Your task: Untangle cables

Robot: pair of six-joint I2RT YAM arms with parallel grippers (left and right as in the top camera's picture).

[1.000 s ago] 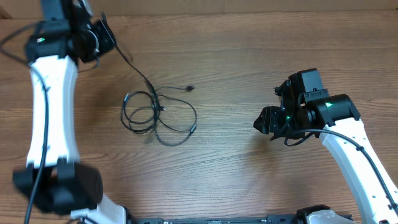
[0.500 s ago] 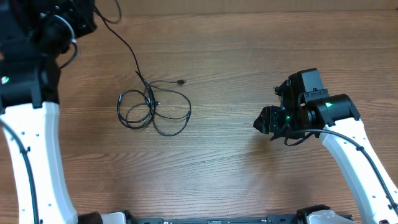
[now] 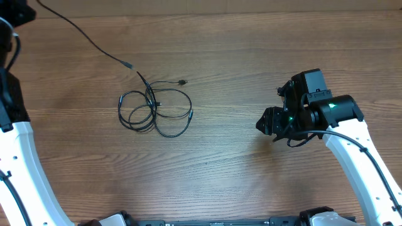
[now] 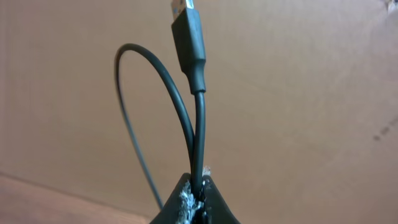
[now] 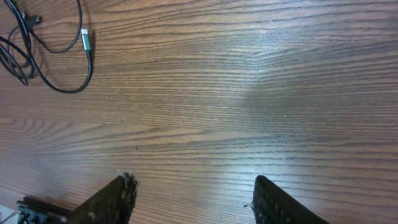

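Left claw is clenched on a thin black cable. The tips are pinched tight with the cord squeezed between them. The grip sits just below the cable's plug, which sticks up past the fingertips, and the rest of the cord loops back down beside it. We think the grip is that close to the plug so the end can't slip out when the cord goes taut.

In the overhead view the claw itself is off the top-left corner. We only see the same cable slanting down across the table. Its far end lies near the tangle and, as far as we can tell, not touching it. So we judge this one cord is free of the bundle and held high and wide to keep it apart.

The tangle lies flat on the table left of centre, a few loops crossing, one small plug at its right edge and another lead poking out toward the top right. It still needs separating.

Right claw is released, fingers spread with only bare wood between them. It hovers well apart from the tangle, which shows at the top-left of its wrist view. It looks parked, waiting its turn. The likely next step is laying the freed cord aside.
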